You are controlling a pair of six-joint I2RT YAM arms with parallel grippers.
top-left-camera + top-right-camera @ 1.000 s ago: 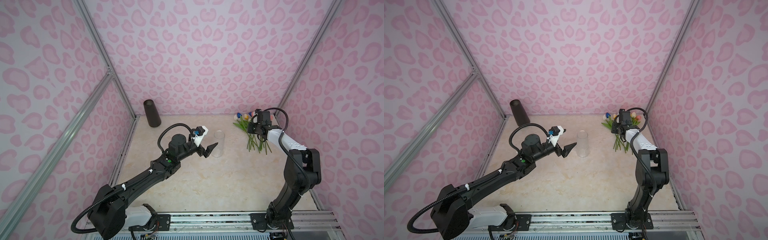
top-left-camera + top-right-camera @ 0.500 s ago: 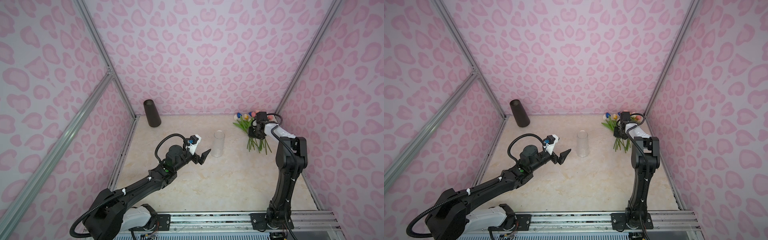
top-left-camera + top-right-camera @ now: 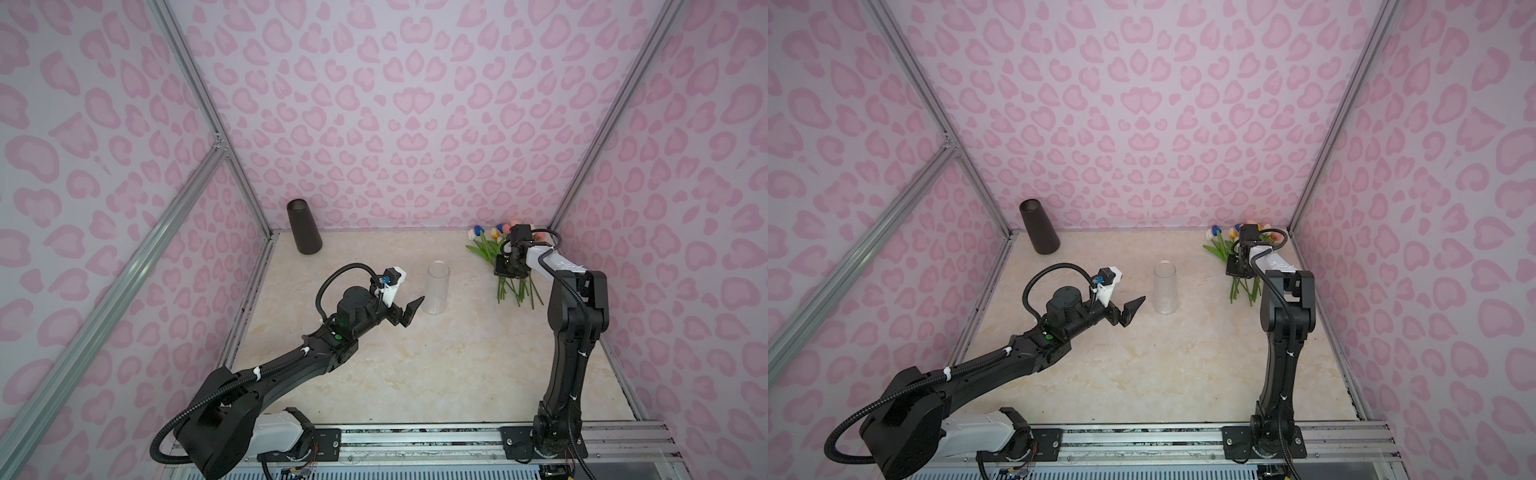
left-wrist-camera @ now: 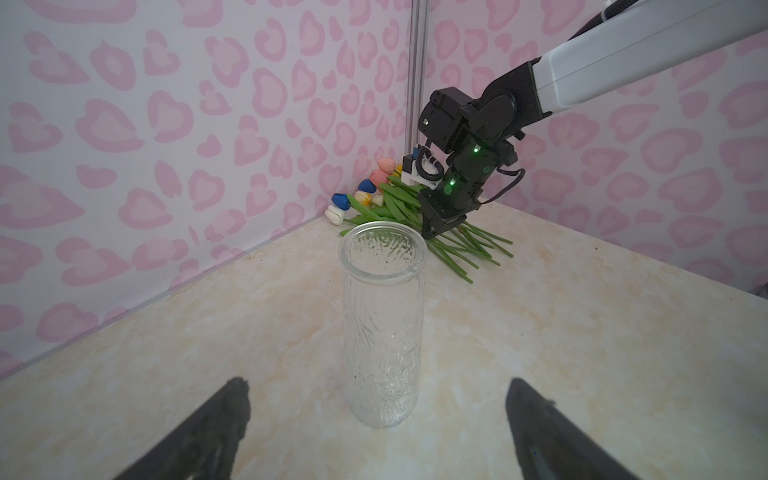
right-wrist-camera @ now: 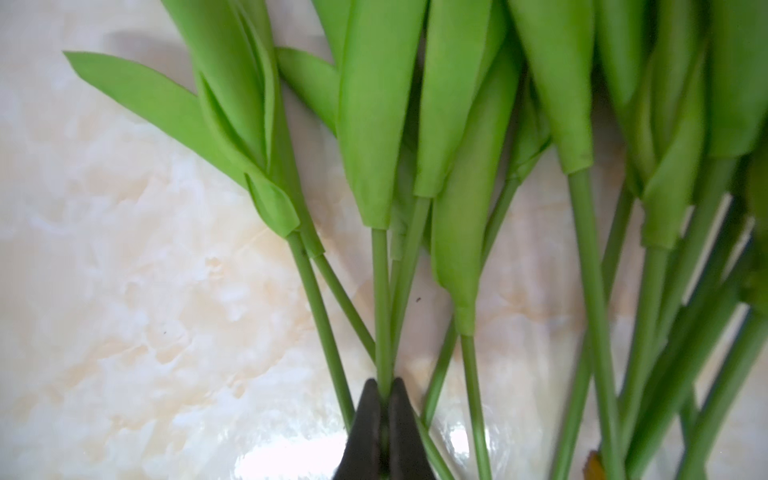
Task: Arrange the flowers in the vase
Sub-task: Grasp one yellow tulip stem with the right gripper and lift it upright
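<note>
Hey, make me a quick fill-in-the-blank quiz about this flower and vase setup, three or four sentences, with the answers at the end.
The glass vase stands upright and is ____ inside.
The tulips lie on the table near the far ____ corner in both top views.
The right gripper has its fingers shut on a green tulip ____.
The left gripper faces the vase with its fingers ____.
Missing words: empty, right, stem, open.
</note>
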